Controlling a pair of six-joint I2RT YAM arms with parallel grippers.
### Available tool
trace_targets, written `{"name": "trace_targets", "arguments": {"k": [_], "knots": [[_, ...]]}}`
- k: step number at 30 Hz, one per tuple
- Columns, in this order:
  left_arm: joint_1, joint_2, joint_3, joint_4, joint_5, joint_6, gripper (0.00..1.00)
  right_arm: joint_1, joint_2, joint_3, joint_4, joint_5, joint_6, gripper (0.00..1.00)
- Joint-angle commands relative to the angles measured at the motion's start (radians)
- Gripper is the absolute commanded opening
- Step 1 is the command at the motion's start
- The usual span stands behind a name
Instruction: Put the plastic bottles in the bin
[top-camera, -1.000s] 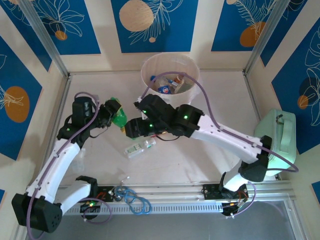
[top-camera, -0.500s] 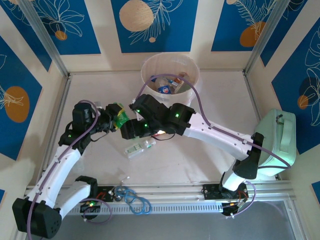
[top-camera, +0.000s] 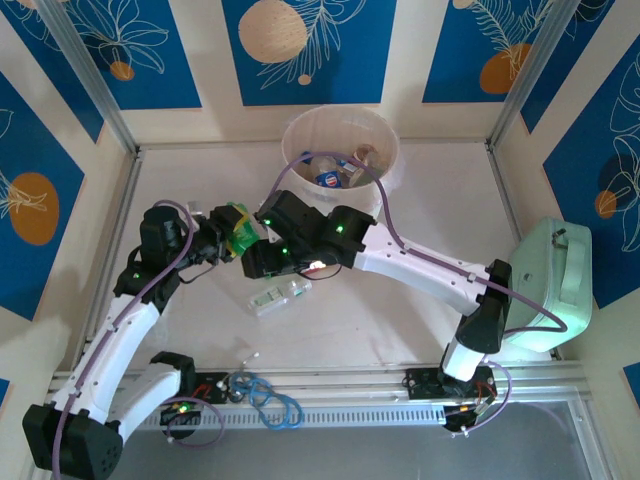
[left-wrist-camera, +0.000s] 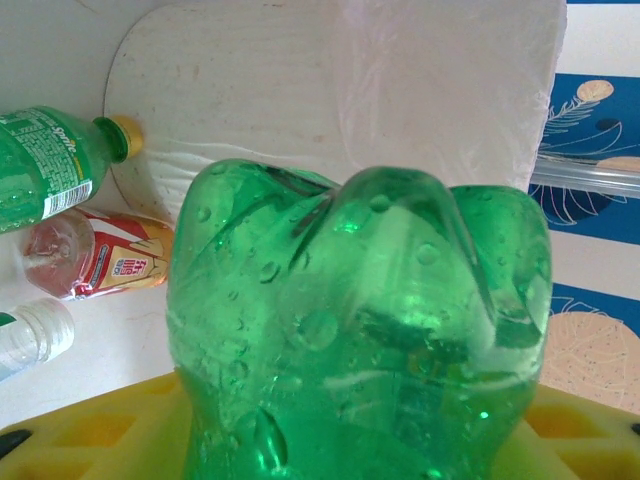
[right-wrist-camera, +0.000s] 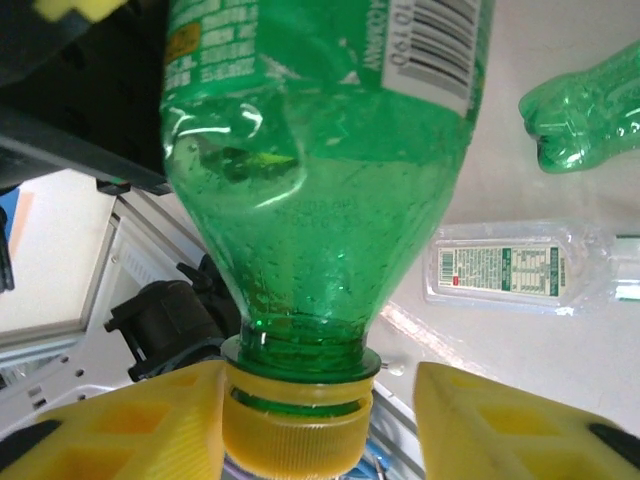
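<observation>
held green bottle (left-wrist-camera: 360, 330): body cut off at 6 o'clock in the left wrist view; hides most of the yellow fingers (left-wrist-camera: 90, 430)
Sprite bottle (left-wrist-camera: 45, 165): cut off at 9 o'clock
clear bottle (left-wrist-camera: 30, 335): cut off at 8 o'clock
second green bottle (right-wrist-camera: 585, 115): cut off at 2 o'clock in the right wrist view
bin (top-camera: 340, 120) contents: too small to tell apart

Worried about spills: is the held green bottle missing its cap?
No, the right wrist view shows a yellow cap screwed on the neck of the green bottle.
</observation>
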Motion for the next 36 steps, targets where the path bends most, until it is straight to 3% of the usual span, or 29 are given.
{"name": "trace_targets", "arguments": {"k": [1,10,16,19,21,23,24,31,36], "knots": [[0.006,-0.017,0.006,0.025,0.029,-0.008,0.59,-0.007,0.009,0.016,0.005,-0.020,0.004,0.44],[0.004,-0.021,-0.009,0.034,0.034,-0.010,0.59,-0.005,0.010,-0.006,0.017,-0.023,0.013,0.37],[0.003,-0.033,-0.006,0.022,0.035,0.001,0.59,0.000,0.005,-0.005,0.020,-0.021,0.012,0.24],[0.003,-0.036,-0.004,0.023,0.032,0.016,0.65,0.004,-0.002,-0.006,0.016,-0.011,0.012,0.20],[0.001,-0.037,0.006,0.006,0.024,0.033,0.79,0.009,-0.014,-0.001,0.006,0.007,0.007,0.19],[0.001,-0.032,0.045,-0.058,0.007,0.087,0.98,0.012,-0.024,0.013,-0.021,0.032,0.000,0.18],[0.000,-0.029,0.076,-0.106,-0.007,0.132,1.00,0.012,-0.032,0.020,-0.039,0.050,-0.007,0.18],[0.000,-0.029,0.274,-0.384,-0.144,0.427,1.00,0.006,-0.104,0.126,-0.203,0.183,-0.078,0.18],[0.000,-0.027,0.275,-0.444,-0.152,0.513,1.00,-0.037,-0.152,0.196,-0.309,0.261,-0.128,0.18]]}}
